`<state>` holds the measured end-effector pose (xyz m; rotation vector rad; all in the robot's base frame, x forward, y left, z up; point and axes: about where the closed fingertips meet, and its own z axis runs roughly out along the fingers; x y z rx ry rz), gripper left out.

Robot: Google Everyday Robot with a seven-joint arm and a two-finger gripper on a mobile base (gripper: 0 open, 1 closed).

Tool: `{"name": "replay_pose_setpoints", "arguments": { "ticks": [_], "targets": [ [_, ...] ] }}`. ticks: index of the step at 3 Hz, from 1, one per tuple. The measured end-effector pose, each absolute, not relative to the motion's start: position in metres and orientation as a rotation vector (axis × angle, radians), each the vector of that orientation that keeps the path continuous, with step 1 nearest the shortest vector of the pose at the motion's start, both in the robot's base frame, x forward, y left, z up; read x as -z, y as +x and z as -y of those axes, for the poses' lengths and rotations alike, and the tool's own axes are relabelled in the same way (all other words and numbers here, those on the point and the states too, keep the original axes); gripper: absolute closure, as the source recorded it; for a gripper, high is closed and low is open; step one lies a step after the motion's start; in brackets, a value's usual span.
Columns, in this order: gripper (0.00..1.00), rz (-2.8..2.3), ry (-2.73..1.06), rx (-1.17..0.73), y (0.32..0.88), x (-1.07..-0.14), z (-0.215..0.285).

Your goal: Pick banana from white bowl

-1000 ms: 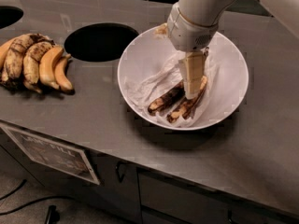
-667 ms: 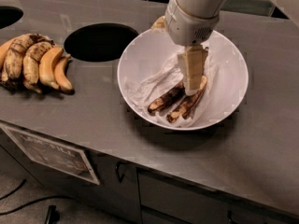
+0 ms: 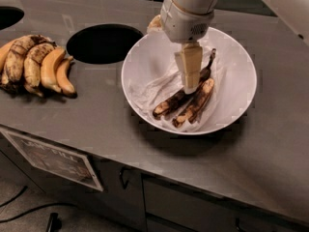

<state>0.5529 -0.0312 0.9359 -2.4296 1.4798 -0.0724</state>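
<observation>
The white bowl [image 3: 237, 83] with its crinkled liner sits on the grey counter at centre right. Two bananas lie side by side in it. The slim, almost black banana [image 3: 170, 105] lies on the left, its long dark stem [image 3: 211, 58] pointing to the back right. A shorter banana with pale yellow patches [image 3: 197, 102] lies against its right side. My gripper [image 3: 190, 88] hangs down from the white arm into the bowl. Its cream tip is right over the middle of the black banana and hides that part.
A yellow-and-brown bunch of bananas [image 3: 35, 64] lies on the counter at far left. A round dark hole [image 3: 102, 43] opens in the counter between bunch and bowl, another [image 3: 7, 16] at the far left edge. My gripper's other tan finger [image 3: 154, 23] shows above the bowl's back rim.
My gripper has shifted slightly left and a little up inside the bowl. Both bananas lie where they were.
</observation>
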Motion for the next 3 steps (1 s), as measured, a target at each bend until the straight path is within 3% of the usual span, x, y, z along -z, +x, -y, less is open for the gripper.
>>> {"name": "replay_pose_setpoints", "arguments": {
  "ticks": [1,3],
  "targets": [
    [0.00,-1.472,-2.431,0.067,0.5555,-0.9329,0.0284],
    [0.29,-1.459,-2.427,0.049,0.5580,-0.9241,0.0269]
  ]
}}
